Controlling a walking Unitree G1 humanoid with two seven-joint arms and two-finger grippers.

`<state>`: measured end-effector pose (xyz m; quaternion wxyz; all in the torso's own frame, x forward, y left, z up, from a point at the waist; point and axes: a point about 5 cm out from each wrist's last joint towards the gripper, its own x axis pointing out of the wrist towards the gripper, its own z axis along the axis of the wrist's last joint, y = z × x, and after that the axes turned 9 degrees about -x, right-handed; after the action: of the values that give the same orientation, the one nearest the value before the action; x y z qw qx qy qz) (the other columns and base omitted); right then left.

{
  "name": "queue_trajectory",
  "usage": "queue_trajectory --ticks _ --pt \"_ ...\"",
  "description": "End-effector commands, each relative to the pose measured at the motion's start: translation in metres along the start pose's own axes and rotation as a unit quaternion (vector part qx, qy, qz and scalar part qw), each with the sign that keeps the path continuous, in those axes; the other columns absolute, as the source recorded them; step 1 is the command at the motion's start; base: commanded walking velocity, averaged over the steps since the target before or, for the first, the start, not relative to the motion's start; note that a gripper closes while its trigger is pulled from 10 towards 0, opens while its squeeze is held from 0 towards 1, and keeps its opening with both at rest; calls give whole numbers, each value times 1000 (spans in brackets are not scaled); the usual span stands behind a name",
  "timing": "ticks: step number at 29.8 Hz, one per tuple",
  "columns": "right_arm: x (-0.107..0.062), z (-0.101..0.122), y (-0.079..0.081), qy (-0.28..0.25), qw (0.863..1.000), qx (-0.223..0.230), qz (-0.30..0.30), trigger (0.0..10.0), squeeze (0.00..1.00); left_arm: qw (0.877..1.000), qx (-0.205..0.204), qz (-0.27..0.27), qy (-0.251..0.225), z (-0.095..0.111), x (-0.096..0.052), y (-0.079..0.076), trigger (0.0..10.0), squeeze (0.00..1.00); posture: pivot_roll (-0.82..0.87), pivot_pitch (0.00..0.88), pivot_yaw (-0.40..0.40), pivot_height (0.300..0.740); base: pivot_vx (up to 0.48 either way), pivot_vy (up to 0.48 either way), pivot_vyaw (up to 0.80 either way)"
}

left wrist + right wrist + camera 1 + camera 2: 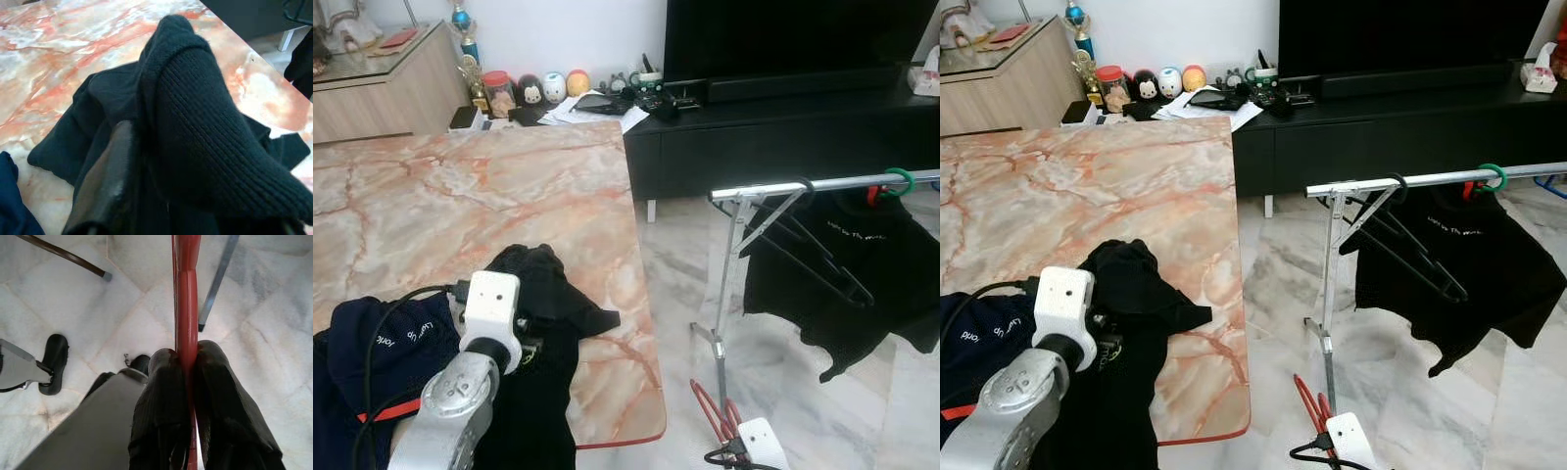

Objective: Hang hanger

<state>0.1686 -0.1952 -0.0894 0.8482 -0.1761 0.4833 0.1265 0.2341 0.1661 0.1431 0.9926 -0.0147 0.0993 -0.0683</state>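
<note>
A red hanger point(187, 298) hangs low over the marble floor beside the rack's leg, and my right gripper point(188, 357) is shut on it. The same red hanger point(713, 411) shows at the lower right of the left eye view. On the table my left gripper point(195, 161) is open at a black knit garment point(543, 294), which bulges up over it; one finger point(110, 181) shows and the other is covered. A silver clothes rail point(822, 184) on the right carries black hangers point(813, 255) and a black shirt point(876, 274).
The pink marble table point(460, 196) ends in a corner near the rack. A navy garment point(372, 362) lies beside the black one. A black TV cabinet point(783, 127) stands behind the rack, and a wooden sideboard point(382, 88) at the far left. White floor lies between table and rack.
</note>
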Motion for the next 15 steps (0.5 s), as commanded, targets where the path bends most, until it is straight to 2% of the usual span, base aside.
queue_trajectory --ticks 1,3,4,5,8,9,11,12,15 --pt "1 2 3 -1 1000 -3 2 10000 0 1000 15 -22 5 1 -7 -2 10000 1000 40 8 38 740 0 0 0" --pt "1 2 7 0 1000 -5 4 10000 0 998 29 -49 8 1 -17 -1 10000 1000 46 14 34 740 0 0 0" --pt "1 2 7 0 1000 -5 4 10000 0 998 29 -49 8 1 -17 -1 10000 1000 46 14 34 740 0 0 0" --pt "2 2 11 1 1000 -6 6 10000 0 998 34 -55 9 0 -24 1 10000 1000 48 15 33 740 0 0 0" --pt "2 2 18 1 1000 -8 9 10000 0 997 41 -59 18 -4 -34 4 10000 1000 50 16 33 740 0 0 0" --pt "3 3 23 1 1000 -8 12 10000 0 997 36 -58 24 -7 -41 5 10000 1000 50 18 33 740 0 0 0" --pt "3 4 27 1 1000 -9 14 10000 0 997 34 -58 26 -9 -46 4 10000 1000 54 19 31 740 0 0 0" --pt "4 7 38 -1 1000 -11 19 10000 0 998 27 -54 17 -8 -51 3 10000 1000 61 19 27 740 0 0 0" --pt "5 10 48 -3 1000 -14 25 10000 0 1000 12 -21 -11 -5 -54 6 10000 1000 61 19 26 740 0 0 0"
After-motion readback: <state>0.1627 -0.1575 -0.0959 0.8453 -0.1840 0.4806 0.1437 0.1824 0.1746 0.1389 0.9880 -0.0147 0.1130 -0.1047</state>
